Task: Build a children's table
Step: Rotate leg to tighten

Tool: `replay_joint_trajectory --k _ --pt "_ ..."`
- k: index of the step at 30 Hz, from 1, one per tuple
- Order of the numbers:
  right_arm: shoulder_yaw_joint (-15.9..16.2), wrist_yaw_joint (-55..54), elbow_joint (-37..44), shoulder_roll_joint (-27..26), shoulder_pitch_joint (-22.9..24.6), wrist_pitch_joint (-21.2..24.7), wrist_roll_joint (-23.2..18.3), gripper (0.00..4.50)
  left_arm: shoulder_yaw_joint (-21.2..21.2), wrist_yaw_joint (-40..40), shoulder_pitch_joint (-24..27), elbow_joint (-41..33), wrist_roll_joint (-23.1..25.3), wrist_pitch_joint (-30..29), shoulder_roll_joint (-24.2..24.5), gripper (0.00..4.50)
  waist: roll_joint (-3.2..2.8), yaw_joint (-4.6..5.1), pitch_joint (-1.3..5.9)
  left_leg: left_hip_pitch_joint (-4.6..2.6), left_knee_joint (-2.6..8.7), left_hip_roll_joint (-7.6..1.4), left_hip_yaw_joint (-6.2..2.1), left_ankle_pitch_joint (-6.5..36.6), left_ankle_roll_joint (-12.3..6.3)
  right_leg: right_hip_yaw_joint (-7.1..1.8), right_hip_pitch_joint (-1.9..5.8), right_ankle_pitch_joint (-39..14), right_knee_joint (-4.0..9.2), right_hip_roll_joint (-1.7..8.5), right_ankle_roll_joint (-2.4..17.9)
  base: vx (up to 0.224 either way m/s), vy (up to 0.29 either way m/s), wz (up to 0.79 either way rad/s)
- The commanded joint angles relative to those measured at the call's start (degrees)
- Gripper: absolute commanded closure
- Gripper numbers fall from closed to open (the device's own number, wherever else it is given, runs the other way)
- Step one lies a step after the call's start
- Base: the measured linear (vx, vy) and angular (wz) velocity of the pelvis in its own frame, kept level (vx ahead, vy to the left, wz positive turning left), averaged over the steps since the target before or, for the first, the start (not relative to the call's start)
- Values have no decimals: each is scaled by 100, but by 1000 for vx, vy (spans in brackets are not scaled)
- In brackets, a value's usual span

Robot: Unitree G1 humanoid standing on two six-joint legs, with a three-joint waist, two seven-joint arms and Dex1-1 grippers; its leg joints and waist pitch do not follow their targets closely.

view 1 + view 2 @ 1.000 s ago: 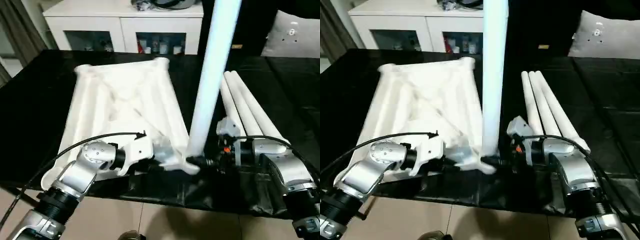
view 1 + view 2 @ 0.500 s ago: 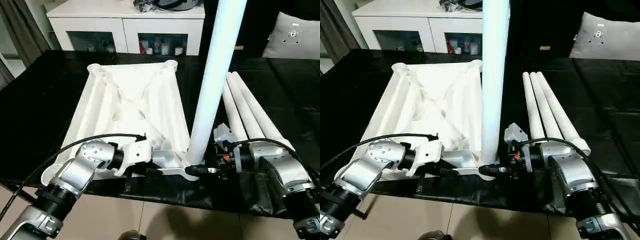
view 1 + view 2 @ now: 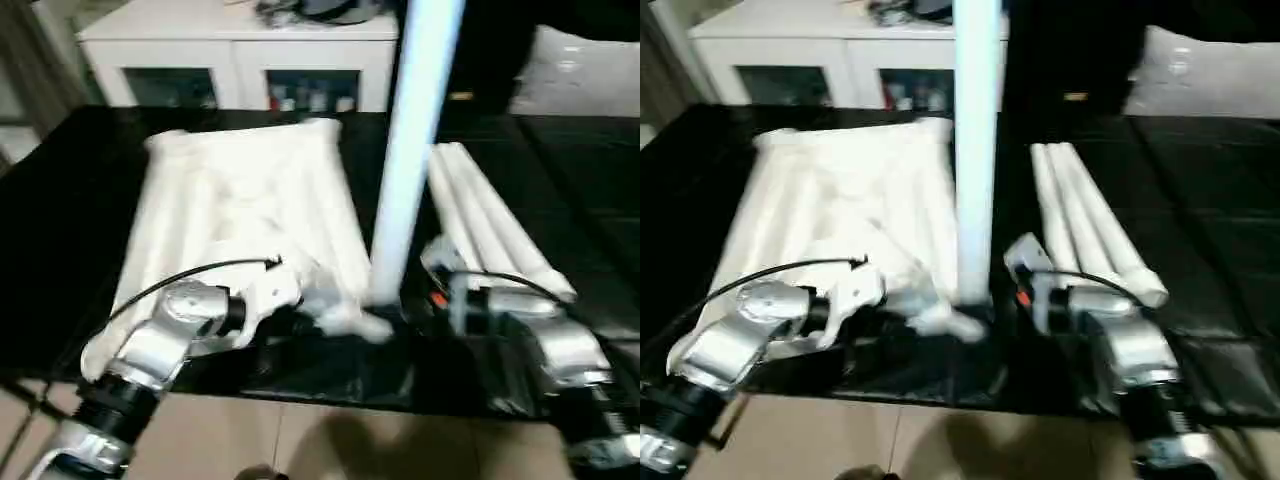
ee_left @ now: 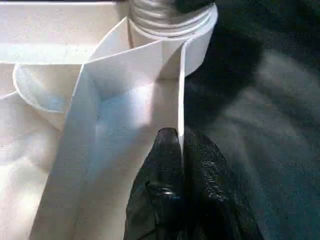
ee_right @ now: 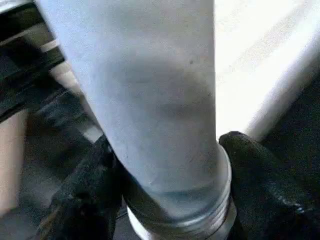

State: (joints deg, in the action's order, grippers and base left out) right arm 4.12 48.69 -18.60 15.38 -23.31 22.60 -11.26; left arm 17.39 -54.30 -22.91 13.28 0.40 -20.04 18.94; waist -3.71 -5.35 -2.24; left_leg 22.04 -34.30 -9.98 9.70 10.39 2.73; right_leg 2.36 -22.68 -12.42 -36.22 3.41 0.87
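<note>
The children's table top (image 3: 240,200) lies upside down on the black table, ribbed underside up. One white leg (image 3: 400,170) stands upright in its near right corner socket (image 4: 170,20). Three more legs (image 3: 490,225) lie side by side to the right. My left gripper (image 4: 180,140) is shut on a thin rib of the top's near edge, close to that socket. My right gripper (image 5: 170,142) holds the upright leg (image 5: 150,100) at its ringed foot, with the fingers (image 5: 255,175) pressed against both sides.
A black sheet covers the work table (image 3: 70,220), whose near edge runs just below my grippers, with tiled floor (image 3: 330,440) beyond it. A white cabinet (image 3: 240,60) stands behind the table and a white cushion (image 3: 580,70) sits at the back right.
My right gripper's fingers have drawn in around the foot of the upright leg. My left gripper keeps its hold on the rib. The head views have shifted.
</note>
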Motion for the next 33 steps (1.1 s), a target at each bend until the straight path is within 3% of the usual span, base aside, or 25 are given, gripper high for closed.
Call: replay_joint_trajectory --k 1,3,4,6,9,13,20,21,26,29,33 --pt "308 -301 -98 -309 -43 194 10 187 102 365 -45 -210 -25 -140 -281 450 101 -28 297 -76 426 -275 -122 1119 -45 -235 236 -1482 545 482 997 0 0 0" --pt "266 -609 -173 -454 -63 213 84 187 41 673 -87 -160 12 -284 -490 450 90 -3 300 -62 418 -279 -110 980 -114 -246 234 -1173 529 465 997 0 0 0" --pt "211 -942 -244 -613 -83 266 149 187 -29 1040 -133 -117 74 -464 -736 450 117 10 305 -55 408 -268 -100 890 -145 -245 246 -1023 515 461 1022 0 0 0" --pt "191 -1441 -356 -835 -98 181 357 187 -102 1591 -222 -26 174 -676 -1111 450 117 5 299 -53 402 -260 -94 858 -158 -240 241 -1063 531 465 1023 0 0 0" --pt "195 -1522 -415 -919 -53 -123 450 118 9 1670 -241 -53 273 -672 -1201 450 103 -16 307 -50 402 -259 -106 895 -194 -241 246 -1167 555 471 924 0 0 0" --pt "138 -1240 -201 -783 52 -218 264 81 104 1468 -173 -143 346 -542 -963 450 56 -22 309 -44 417 -273 -120 941 -229 -235 242 -951 538 460 923 0 0 0" --pt "131 -573 -12 -306 140 -709 251 16 106 1019 -120 -181 326 -210 -624 450 85 -30 322 -27 395 -268 -114 835 -330 -229 272 -692 524 469 964 0 0 0" --pt "178 -102 88 -30 168 -764 190 7 166 770 -122 -149 310 30 -431 450 71 -31 320 -24 390 -268 -111 802 -343 -230 268 -637 513 467 979 0 0 0" --pt "298 858 217 519 162 -782 73 7 298 145 -131 -111 196 404 -52 450 76 -77 339 -17 351 -283 -104 627 -553 -211 273 -138 460 451 1109 0 0 0" --pt "422 1480 214 834 115 -810 -55 7 441 -527 -107 -153 95 708 266 450 93 -123 329 -34 355 -304 -95 710 -572 -208 262 -341 471 458 1185 0 0 0" --pt "674 2209 266 1162 98 -790 -100 7 586 -1099 -108 -144 28 1011 610 450 71 -189 327 -52 354 -323 -93 753 -557 -210 244 -409 458 458 1220 0 0 0"
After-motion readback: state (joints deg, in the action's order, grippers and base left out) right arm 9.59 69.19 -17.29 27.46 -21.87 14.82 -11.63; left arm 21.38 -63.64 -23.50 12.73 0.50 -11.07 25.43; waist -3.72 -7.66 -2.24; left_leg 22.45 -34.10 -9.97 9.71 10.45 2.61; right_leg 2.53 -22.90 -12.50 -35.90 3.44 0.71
